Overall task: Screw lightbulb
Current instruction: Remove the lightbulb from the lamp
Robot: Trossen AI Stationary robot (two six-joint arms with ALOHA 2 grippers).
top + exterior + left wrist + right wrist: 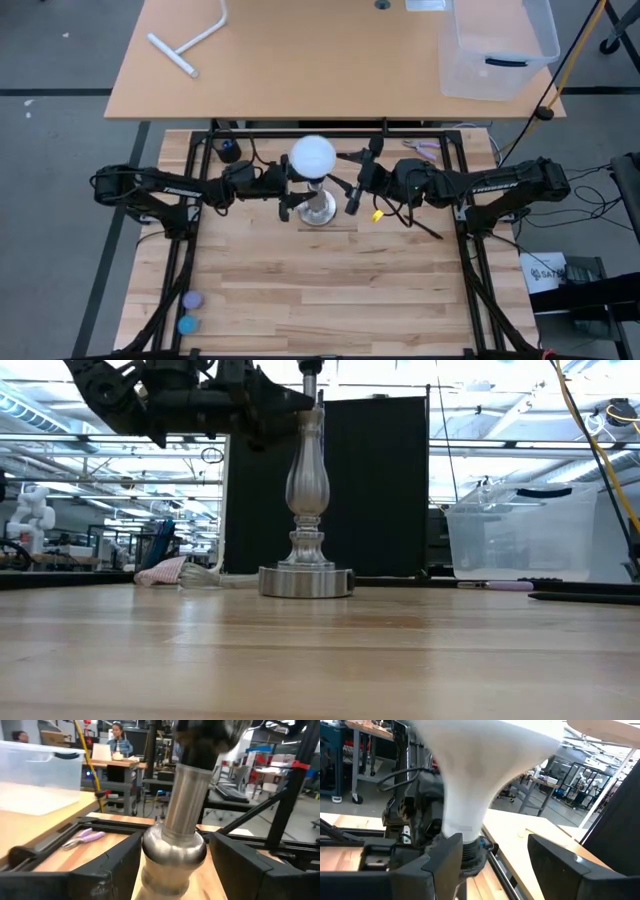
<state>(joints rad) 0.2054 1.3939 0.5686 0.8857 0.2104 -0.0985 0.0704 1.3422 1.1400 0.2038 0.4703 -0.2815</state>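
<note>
**Bulb set on the post, not fully screwed in**

At far left, the left arm reaching in toward the table's middle, with the left gripper (287, 192) level with the metal post (318, 206). In the left wrist view, dark fingers (107, 870) standing wide on either side of the post's silvery stem (186, 807), clear gaps showing on both sides, nothing clamped.

In the middle, the lightbulb (312, 155) sitting upright atop the post, white globe uppermost, neck (470, 795) tapering down into the black socket (470, 851). Threads partly in sight above the socket, so not fully screwed in; how deep, impossible to tell.

To the right, the right gripper (356, 193) close beside the post, its fingers (440, 862) parted around the bulb's neck and socket. One finger overlapping the socket in that view; contact cannot be confirmed, and no firm grip visible.

Judged from this: mounting not yet done, bulb standing unaided. Left to do, probably screwing the bulb down, then a release and retreat.
</note>
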